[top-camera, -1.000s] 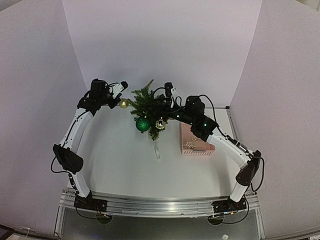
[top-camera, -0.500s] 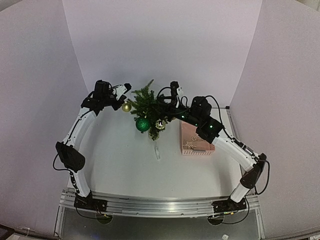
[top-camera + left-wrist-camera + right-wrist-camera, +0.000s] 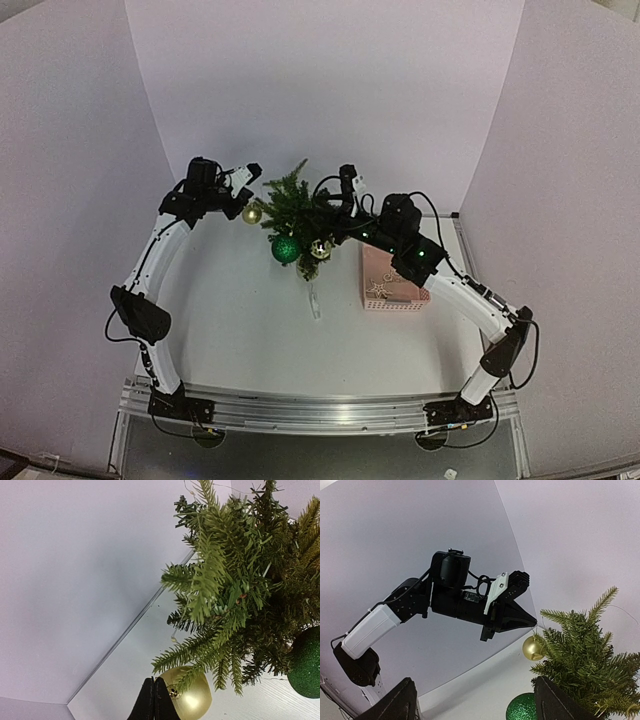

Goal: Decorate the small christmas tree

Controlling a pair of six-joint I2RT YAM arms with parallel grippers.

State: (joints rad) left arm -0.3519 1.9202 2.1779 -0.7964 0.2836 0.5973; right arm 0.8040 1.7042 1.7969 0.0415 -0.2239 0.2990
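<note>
Now | small christmas tree [image 3: 290, 205] is stood on worktop [image 3: 240, 320] | left end effector [image 3: 154, 682] is clamped on gold bauble [image 3: 192, 700] by its hanger, at tree's left edge | right end effector [image 3: 472, 682] is held apart at tree's right | green bauble [image 3: 286, 249] is hung on tree's near side

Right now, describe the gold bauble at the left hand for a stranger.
Find the small christmas tree, centre scene. At its left edge, held by the left hand, hangs the gold bauble: smooth and shiny, unlike the glittery green ball below.
</note>
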